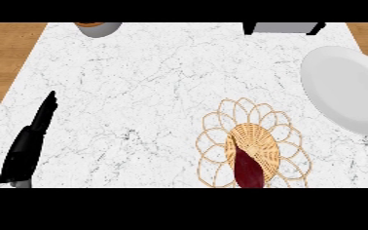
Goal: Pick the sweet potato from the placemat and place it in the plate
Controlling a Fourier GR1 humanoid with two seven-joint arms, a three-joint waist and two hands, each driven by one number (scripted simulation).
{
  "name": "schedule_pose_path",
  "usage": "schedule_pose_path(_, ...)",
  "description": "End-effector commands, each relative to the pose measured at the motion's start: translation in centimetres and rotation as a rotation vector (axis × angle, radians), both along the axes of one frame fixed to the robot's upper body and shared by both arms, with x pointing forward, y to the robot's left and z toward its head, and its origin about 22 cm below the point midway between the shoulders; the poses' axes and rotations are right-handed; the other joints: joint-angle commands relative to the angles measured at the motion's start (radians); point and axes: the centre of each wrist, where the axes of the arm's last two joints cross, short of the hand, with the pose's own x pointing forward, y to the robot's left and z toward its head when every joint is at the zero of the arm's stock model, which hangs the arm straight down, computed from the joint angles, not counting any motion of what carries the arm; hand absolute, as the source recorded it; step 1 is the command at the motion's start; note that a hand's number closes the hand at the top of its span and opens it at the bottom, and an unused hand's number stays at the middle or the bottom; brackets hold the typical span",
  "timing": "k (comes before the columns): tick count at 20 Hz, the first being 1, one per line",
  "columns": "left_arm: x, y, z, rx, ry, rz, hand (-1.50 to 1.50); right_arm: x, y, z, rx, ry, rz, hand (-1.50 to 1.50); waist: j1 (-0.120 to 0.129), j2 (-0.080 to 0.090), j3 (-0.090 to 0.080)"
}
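Sweet potato (248, 169) lies on the woven placemat (256, 132), well to the right of the left robot hand (23, 151) and level with it, near the view's lower edge. Left robot hand is open, fingers straight and pointing up-table, holding nothing, at the lower left over the white marble table (144, 87). Plate (338, 87) is farther right of that hand, beyond the placemat and apart from it, cut by the right edge. Grey bowl (99, 28) sits far ahead of the hand; grey-and-black object (284, 28) is at top right, type unclear.
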Motion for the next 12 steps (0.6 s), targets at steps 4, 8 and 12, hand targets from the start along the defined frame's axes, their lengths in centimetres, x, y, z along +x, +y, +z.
schedule_pose_path(4, 0.5, -0.7, -0.4, -0.011, 0.022, -0.006, 0.00, -1.3, -3.5, 4.0, -0.051, -0.348, 0.056, 1.50, 0.002, -0.008, -0.002)
schedule_pose_path(8, 0.4, -0.6, -0.4, -0.009, 0.019, -0.019, 0.00, -1.7, -4.4, 4.7, 0.020, -0.474, 0.216, 1.50, 0.008, -0.013, -0.006)
schedule_pose_path(12, 0.7, -1.0, 0.1, 0.021, 0.015, -0.045, 0.00, -2.1, -5.3, 5.8, 0.128, -0.516, 0.336, 1.50, 0.020, -0.012, -0.008)
